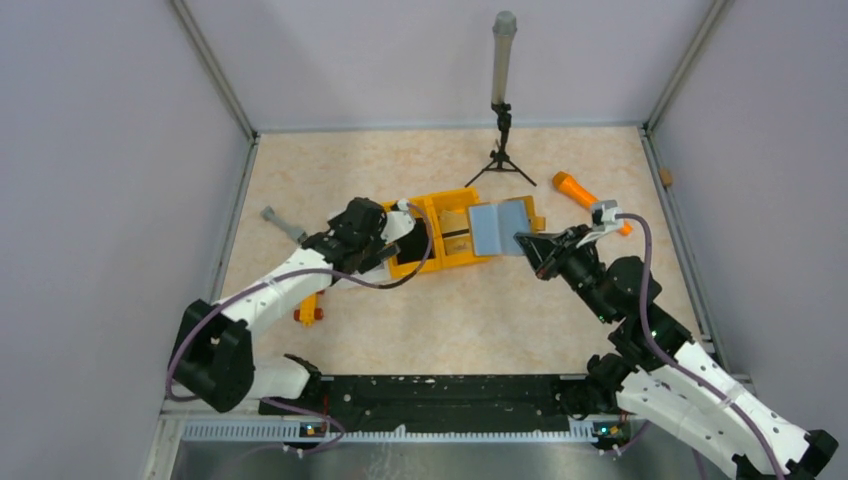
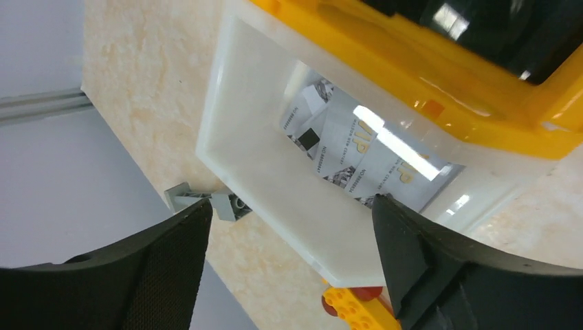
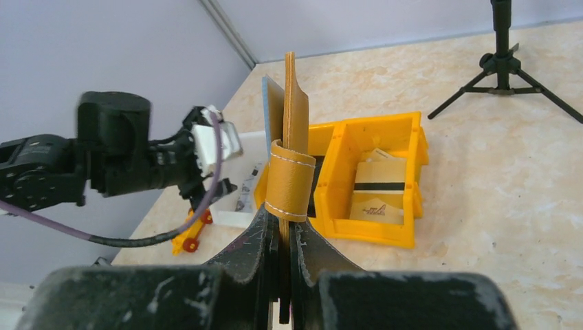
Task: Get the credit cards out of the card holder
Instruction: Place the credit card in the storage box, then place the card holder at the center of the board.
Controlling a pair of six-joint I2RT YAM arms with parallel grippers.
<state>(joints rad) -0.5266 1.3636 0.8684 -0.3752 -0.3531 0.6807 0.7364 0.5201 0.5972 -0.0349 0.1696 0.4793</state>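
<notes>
My right gripper (image 3: 283, 220) is shut on the lower edge of the tan card holder (image 3: 289, 172) and holds it upright above the table, just right of the orange bins (image 3: 405, 172). From above, the holder (image 1: 500, 228) shows a grey-blue face. One credit card (image 3: 377, 192) with a dark stripe lies in an orange compartment. Several printed cards lie in the white bin (image 2: 240, 158). My left gripper (image 2: 292, 203) hangs open over that white bin's near rim, with nothing between its fingers.
A grey brick piece (image 2: 206, 203) lies left of the white bin, and a yellow and red toy piece (image 2: 350, 306) sits by its corner. A small black tripod (image 1: 500, 150) stands at the back. An orange stick (image 1: 580, 192) lies at the right.
</notes>
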